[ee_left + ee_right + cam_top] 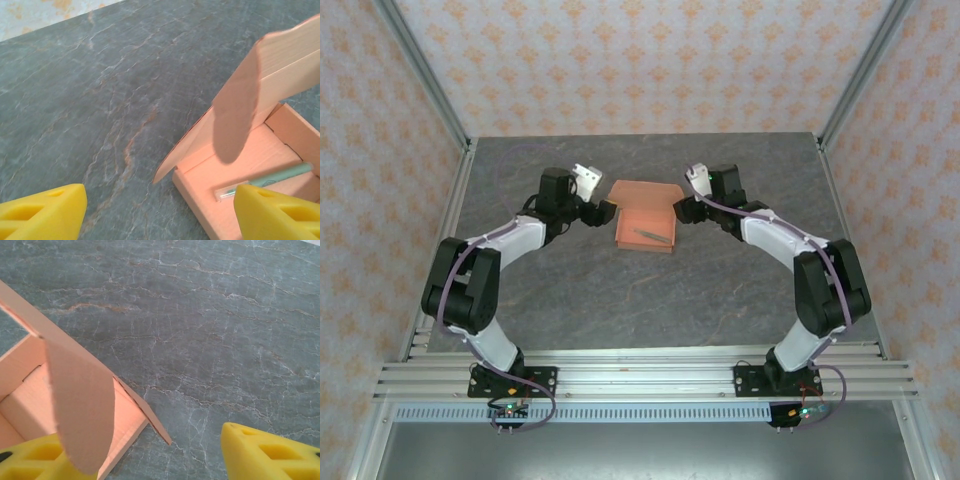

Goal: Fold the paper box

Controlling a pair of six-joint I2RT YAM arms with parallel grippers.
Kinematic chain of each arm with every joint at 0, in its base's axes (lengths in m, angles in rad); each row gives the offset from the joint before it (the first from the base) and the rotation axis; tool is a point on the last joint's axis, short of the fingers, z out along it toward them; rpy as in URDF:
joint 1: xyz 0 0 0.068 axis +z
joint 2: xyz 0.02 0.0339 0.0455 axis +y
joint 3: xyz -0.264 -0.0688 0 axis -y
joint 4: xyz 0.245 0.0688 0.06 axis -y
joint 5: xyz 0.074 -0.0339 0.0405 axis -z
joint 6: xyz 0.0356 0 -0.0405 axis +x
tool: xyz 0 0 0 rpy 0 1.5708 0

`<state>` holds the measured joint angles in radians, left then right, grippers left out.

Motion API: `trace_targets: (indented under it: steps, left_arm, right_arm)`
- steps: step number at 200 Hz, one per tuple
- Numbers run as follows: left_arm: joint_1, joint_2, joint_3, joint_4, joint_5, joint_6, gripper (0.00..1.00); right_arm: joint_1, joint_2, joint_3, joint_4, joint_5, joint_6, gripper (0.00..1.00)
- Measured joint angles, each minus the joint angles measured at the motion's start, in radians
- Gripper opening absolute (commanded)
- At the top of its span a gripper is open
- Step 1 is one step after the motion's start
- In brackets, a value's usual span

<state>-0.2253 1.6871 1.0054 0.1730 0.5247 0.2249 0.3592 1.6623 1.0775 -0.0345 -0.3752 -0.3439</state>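
The paper box (pixel 644 216) sits open near the middle of the counter (pixel 570 290). From above the whole box shows, with a thin green stick (pixel 655 236) inside. In the left wrist view the box is cut off and a blurry flap (pixel 240 115) covers part of it. The left tool (pixel 160 200) is spread wide. In the right wrist view a hanging flap (pixel 80 410) hides part of one finger of the right tool (pixel 145 440), also spread wide.

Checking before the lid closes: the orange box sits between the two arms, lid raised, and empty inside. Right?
Not empty. The paper box sits between the left arm and right arm, lid raised, but a thin greenish stick lies inside it, as the left wrist view shows.
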Motion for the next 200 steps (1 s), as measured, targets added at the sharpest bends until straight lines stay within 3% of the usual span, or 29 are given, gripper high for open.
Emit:
trace_targets:
  steps: [74,159,200]
  left_arm:
    - [-0.029,0.103,0.194,-0.182,-0.005,0.138,0.74]
    - [-0.029,0.205,0.337,-0.353,0.0,0.187,0.32]
    - [-0.029,0.205,0.338,-0.362,0.0,0.16,0.19]
  right_arm:
    - [0.023,0.077,0.042,0.006,0.019,-0.069,0.44]
    - [0.031,0.09,0.09,-0.003,0.032,-0.088,0.21]
    - [0.053,0.099,0.109,-0.027,0.102,-0.08,0.13]
